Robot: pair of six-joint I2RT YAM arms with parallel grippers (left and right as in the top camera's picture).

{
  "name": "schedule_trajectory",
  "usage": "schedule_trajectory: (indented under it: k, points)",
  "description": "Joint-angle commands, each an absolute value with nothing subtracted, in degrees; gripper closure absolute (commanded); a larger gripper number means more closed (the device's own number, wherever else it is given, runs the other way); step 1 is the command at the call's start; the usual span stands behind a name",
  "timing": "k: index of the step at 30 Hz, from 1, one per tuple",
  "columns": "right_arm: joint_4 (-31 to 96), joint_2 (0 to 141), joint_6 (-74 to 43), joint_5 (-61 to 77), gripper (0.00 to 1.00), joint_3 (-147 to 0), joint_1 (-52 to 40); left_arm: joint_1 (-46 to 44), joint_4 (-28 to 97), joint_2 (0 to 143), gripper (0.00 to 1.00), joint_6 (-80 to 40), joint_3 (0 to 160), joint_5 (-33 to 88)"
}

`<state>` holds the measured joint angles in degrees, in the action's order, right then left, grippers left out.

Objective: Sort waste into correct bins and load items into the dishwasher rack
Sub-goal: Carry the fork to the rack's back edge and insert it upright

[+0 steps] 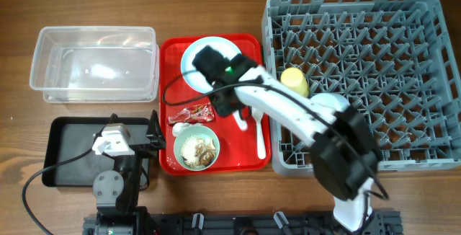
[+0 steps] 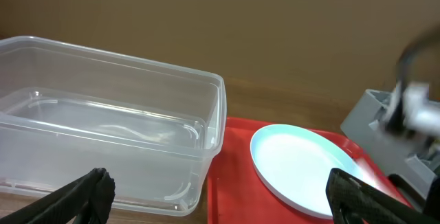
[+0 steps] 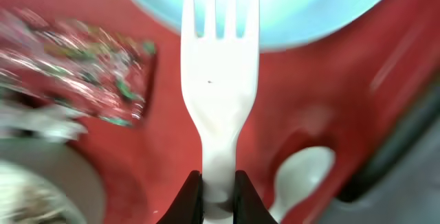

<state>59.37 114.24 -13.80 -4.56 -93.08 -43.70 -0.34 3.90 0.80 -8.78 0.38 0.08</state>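
From overhead, two scores on the board: the yellow cup (image 1: 294, 82) and a light blue bowl sit in the dishwasher rack (image 1: 403, 62), at its left side. The clear tub (image 1: 94, 62) looks bare, and so does the black tray (image 1: 68, 163), so no waste is sorted yet. On the red serving tray (image 1: 252, 164) lie the red wrapper (image 1: 191, 111) and, just below it, the white scrap (image 1: 178, 128). The mint bowl (image 1: 196, 148) has leftovers (image 1: 194, 151) in it, the blue plate (image 1: 198, 51) is at the top, and the spoon (image 1: 261, 134) lies along the right edge. The right gripper (image 1: 229, 105) is down over the tray's middle. The left gripper (image 1: 153, 135) is parked at the black tray's right edge.

Over to the left wrist: the left gripper (image 2: 218, 183) has its jaws spread wide and holds nothing, looking at the tub (image 2: 110, 128) and plate (image 2: 302, 165).

Right wrist now: the right gripper (image 3: 218, 189) is pinched tight on the handle of the white fork (image 3: 218, 93), tines reaching over the plate (image 3: 295, 4). The wrapper (image 3: 75, 66) is off to the left and the spoon (image 3: 302, 176) is beside the fingers. Whether the fork is clear of the tray, I can't quite tell through the blur.

So the fork is in hand, with plate, bowl, spoon and all the waste to go.
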Motion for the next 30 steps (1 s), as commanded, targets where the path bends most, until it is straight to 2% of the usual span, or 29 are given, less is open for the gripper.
schedule_trajectory:
  k: [1, 7, 12, 20, 25, 30]
  points:
    - [59.4, 105.9, -13.5, -7.4, 0.96, -96.8, -39.1, -0.5, 4.3, 0.5, 0.0, -7.7, 0.3, 0.6]
    - [59.7, 103.7, -3.0, -7.7, 0.96, -96.8, -21.2, -0.5, 4.3, 0.6, 0.0, -7.7, 0.3, 0.6]
    - [58.4, 104.9, -0.1, -3.4, 0.96, -96.6, -9.7, -0.5, 4.3, 1.1, 0.0, -7.7, 0.3, 0.6]
    - [57.2, 111.0, 1.5, -0.3, 0.96, -96.6, -5.8, -0.5, 4.3, 1.1, 0.0, -7.7, 0.3, 0.6]
    - [56.5, 112.2, 1.5, -0.4, 0.83, -96.6, -5.8, -0.5, 4.3, 1.1, 0.0, -7.7, 0.3, 0.6]
    - [56.6, 112.2, 1.5, -0.6, 0.82, -96.6, -5.8, -0.5, 4.3, 1.1, 0.0, -7.7, 0.3, 0.6]
